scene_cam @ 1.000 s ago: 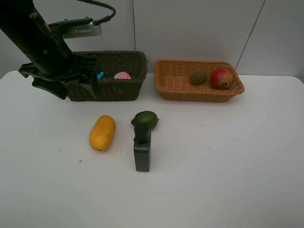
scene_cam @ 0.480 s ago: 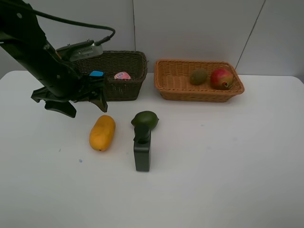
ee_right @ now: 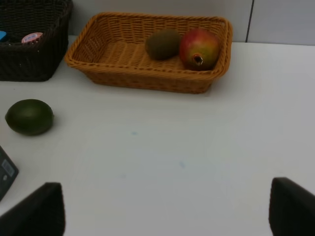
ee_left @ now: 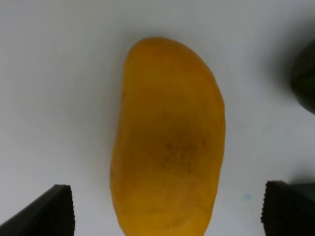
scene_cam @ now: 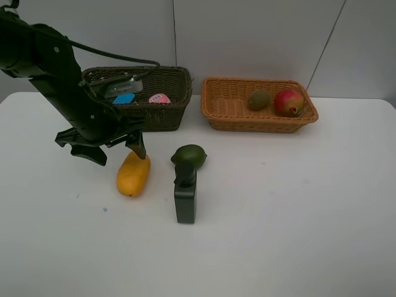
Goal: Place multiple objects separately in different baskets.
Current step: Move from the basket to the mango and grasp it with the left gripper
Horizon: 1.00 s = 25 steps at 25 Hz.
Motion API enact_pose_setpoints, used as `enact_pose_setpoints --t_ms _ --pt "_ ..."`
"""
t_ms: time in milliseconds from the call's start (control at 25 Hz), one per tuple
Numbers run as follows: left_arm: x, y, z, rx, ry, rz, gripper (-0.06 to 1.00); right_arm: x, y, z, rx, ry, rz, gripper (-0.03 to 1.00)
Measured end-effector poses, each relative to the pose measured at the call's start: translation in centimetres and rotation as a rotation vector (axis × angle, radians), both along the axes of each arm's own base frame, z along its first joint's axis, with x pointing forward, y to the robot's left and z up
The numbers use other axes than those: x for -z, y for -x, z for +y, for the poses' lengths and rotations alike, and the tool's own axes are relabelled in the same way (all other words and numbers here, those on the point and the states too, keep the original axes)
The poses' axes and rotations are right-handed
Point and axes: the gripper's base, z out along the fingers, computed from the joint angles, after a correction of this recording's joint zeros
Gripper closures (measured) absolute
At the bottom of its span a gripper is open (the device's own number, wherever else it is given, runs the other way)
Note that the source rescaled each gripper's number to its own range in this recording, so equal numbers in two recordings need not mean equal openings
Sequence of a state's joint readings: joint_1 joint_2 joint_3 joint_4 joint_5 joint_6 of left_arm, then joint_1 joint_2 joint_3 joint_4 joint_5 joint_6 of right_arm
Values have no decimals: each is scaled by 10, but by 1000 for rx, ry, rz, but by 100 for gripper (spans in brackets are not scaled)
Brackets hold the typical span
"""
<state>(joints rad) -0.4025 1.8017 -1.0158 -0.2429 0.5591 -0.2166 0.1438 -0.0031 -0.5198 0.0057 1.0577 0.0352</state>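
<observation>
While the left pincer (scene_cam: 117, 153) hangs spread wide over the near end of the mango (scene_cam: 133, 174) on the white tabletop (scene_cam: 278, 216), the avocado (scene_cam: 189, 155) lies nearby. The kiwi (scene_cam: 258, 99) and pomegranate (scene_cam: 289, 102) sit in the orange basket (scene_cam: 235, 117). The right pincer (ee_right: 167, 211) also gapes, holding nothing.

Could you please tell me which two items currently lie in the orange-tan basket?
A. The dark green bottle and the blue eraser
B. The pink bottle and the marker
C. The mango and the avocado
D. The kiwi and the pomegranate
D: the brown kiwi and the red pomegranate lie side by side at the right end of the orange-tan basket.
</observation>
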Motion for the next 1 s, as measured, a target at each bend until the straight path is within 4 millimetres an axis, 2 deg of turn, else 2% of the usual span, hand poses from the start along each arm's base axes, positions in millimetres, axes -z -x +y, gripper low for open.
enact_pose_setpoints --t_ms 280,1000 --pt "14 -2 -17 36 1 -48 -6 0 0 0 0 0 0 -3" --pt "45 -4 -14 19 -69 18 -6 0 0 0 0 0 0 -3"
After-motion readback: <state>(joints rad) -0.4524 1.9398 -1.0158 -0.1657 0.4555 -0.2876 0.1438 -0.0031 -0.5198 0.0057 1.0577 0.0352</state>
